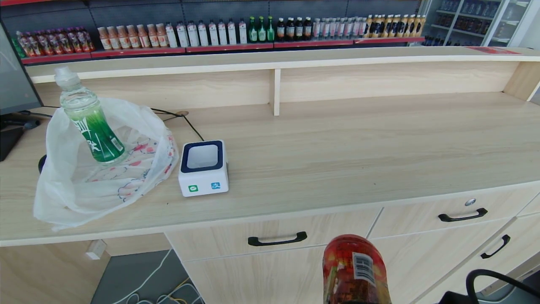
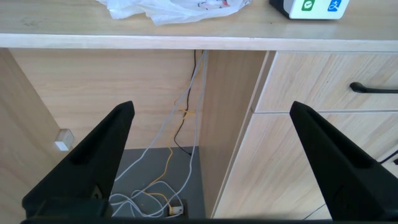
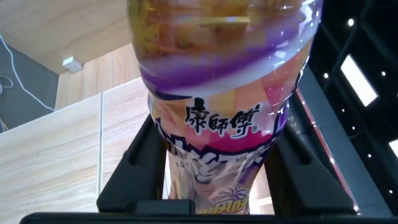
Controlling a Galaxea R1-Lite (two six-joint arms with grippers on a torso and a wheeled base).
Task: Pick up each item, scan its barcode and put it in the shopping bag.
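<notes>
My landmark is a white cube-shaped scanner with a dark blue rim [image 1: 203, 168], which sits on the pale wood tabletop [image 1: 337, 143] with its window facing up.

Just left of the scanner, almost touching it, lies a white translucent plastic shopping bag [image 1: 84, 185], open and crumpled. A clear plastic bottle with a green label [image 1: 90, 122] stands inside the bag. It leans, so its cap tips away from the scanner.

To the right of the scanner, nearer to me and below the tabletop's front edge, my right claw [image 3: 221, 168] is clamped on a red-and-orange labelled plastic drink bottle [image 1: 356, 270]. Its black fingers [image 3: 140, 168] press on either side of the bottle's body. The bottle is tipped over in front of the wooden drawer fronts [image 1: 274, 245], and a white barcode patch [image 1: 363, 267] on its label faces up towards my head camera.

My left claw [image 2: 211, 162] hangs lower than the scanner, on the bag's side, in front of the open recess under the tabletop. Its two dark fingers [image 2: 93, 162] are spread wide apart with nothing between them. Loose white and yellow cables [image 2: 158, 186] trail down inside that recess.

Beyond the scanner, past a raised wooden ledge, a long red-edged shelf [image 1: 236, 31] carries a row of drink bottles.
</notes>
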